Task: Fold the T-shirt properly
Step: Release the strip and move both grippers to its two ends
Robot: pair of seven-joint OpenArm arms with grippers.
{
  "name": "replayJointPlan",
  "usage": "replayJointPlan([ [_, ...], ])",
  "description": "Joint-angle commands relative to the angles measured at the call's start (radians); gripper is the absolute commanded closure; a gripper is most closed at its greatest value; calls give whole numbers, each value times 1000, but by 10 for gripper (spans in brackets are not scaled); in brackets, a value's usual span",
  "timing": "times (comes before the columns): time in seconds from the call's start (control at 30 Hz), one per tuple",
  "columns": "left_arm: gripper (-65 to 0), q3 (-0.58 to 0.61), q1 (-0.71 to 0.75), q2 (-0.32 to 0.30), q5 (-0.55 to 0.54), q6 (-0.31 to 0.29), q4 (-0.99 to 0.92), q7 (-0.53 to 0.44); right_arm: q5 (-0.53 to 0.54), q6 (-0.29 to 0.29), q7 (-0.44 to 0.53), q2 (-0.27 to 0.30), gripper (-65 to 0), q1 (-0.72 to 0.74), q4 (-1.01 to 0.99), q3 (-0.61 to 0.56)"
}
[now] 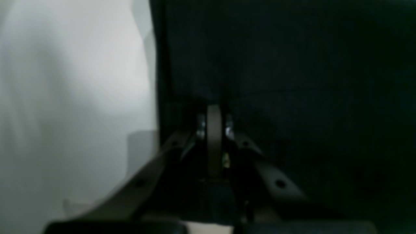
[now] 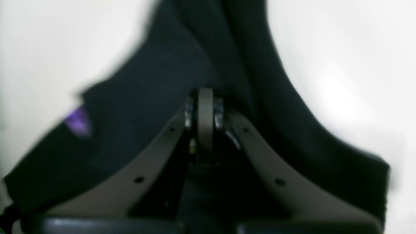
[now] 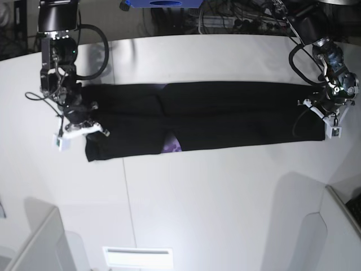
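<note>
Right arm reaches down at the base view's left edge, right gripper (image 3: pixel 84 127) pinched closed. Left arm bends down at the right edge, left gripper (image 3: pixel 324 113) likewise closed.

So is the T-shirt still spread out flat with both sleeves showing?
No, the T-shirt lies folded into a long narrow band across the table.

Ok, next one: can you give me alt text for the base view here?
A black T-shirt, folded into a long strip, lies across a white table. The left gripper pinches one end and the right gripper the other. A bit of purple print shows at the lower edge.
</note>
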Motion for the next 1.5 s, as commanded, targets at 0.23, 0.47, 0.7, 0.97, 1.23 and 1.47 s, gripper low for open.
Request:
replayJointPlan([
  [0.23,0,-165,56,-20,-258,-6,275,99,12,12,-87,7,0,-10,251,3],
  [0.47,-59,-264,121,-34,-313,-6,215,97,12,12,-113,4,0,-54,337,3],
  [0.7,-553,-284,118,-57,-408,-6,54,43,12,12,-114,2,0,-68,339,3],
  [0.97,-578,-122,104,-77,-408,-2,-107,-112,12,12,-110,2,0,-92,339,3],
  [1.23,-558,-120,68,-77,-408,-2,-217,-122,12,12,-108,2,0,-111,363,3],
  [1.47,-217,-120,68,-77,-408,-4,-219,-125,13,12,-108,2,0,-131,370,3],
])
